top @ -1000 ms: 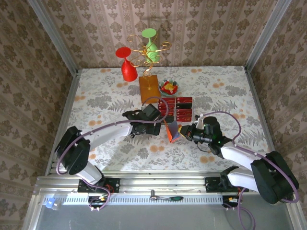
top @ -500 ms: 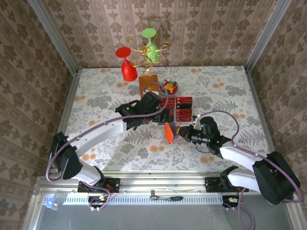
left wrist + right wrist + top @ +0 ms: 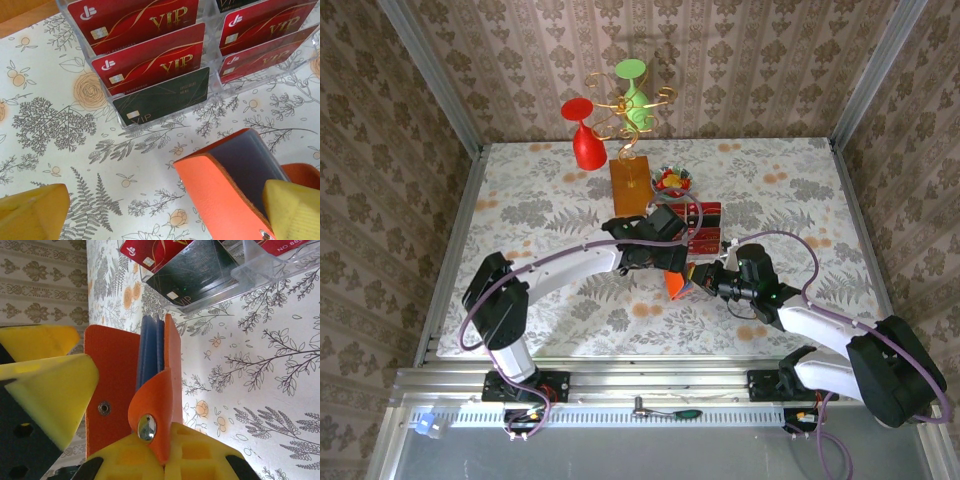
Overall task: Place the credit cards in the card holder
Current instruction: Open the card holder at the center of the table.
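Right pincer (image 3: 162,455) is clenching the orange card holder (image 3: 682,280) on edge near the table's (image 3: 540,200) centre. Left pincer (image 3: 162,210), fully released, is hovering over it. Credit cards (image 3: 150,55) are sitting in a clear rack (image 3: 212,37) at the holder's 12 o'clock.

The flower-printed table (image 3: 530,290) is carrying a clear rack (image 3: 212,50), sitting just ahead of the left gripper's (image 3: 162,212) yellow fingers (image 3: 30,212). A wooden block (image 3: 630,185) and a candy bowl (image 3: 672,181) are standing beyond it, and a red goblet (image 3: 585,140) and a gold wire stand (image 3: 620,110) are standing farthest from the fingers.
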You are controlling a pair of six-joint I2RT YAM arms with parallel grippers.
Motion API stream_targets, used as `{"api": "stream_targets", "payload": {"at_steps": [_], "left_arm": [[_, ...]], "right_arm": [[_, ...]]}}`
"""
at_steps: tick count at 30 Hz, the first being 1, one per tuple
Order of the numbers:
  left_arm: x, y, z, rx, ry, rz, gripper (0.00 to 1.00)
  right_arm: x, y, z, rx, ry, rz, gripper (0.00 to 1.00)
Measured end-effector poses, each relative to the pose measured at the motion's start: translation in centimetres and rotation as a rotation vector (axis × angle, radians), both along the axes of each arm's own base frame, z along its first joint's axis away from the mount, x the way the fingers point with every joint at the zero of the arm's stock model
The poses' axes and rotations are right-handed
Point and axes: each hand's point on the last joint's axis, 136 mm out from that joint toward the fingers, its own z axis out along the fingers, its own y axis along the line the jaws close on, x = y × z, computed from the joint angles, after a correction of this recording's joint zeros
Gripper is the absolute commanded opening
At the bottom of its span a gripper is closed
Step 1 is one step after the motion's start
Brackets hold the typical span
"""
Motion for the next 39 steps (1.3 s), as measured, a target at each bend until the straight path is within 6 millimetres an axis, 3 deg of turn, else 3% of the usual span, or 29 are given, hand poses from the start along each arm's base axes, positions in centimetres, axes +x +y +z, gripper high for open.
{"api": "stream_targets", "payload": {"at_steps": [16, 23, 34, 39], "left_arm": [[-1.4, 4.1, -1.9, 0.070, 0.022, 0.011, 0.94], [-1.5, 4.6, -3.2, 0.128, 0.028, -0.015, 0.94], [-2.0, 5.0, -8.3, 0.331, 0.072, -0.091, 0.94], [-2.0, 4.9, -8.6, 0.365, 0.069, -0.103, 0.94]], "right_arm": [[0.2, -0.3, -0.3, -0.016, 0.004, -0.022, 0.00], [0.3, -0.4, -0.3, -0.019, 0.004, -0.030, 0.00], [-0.6, -1.1, -2.4, -0.040, 0.035, -0.064, 0.00], [-0.8, -1.2, -3.1, -0.049, 0.023, -0.093, 0.00]]}}
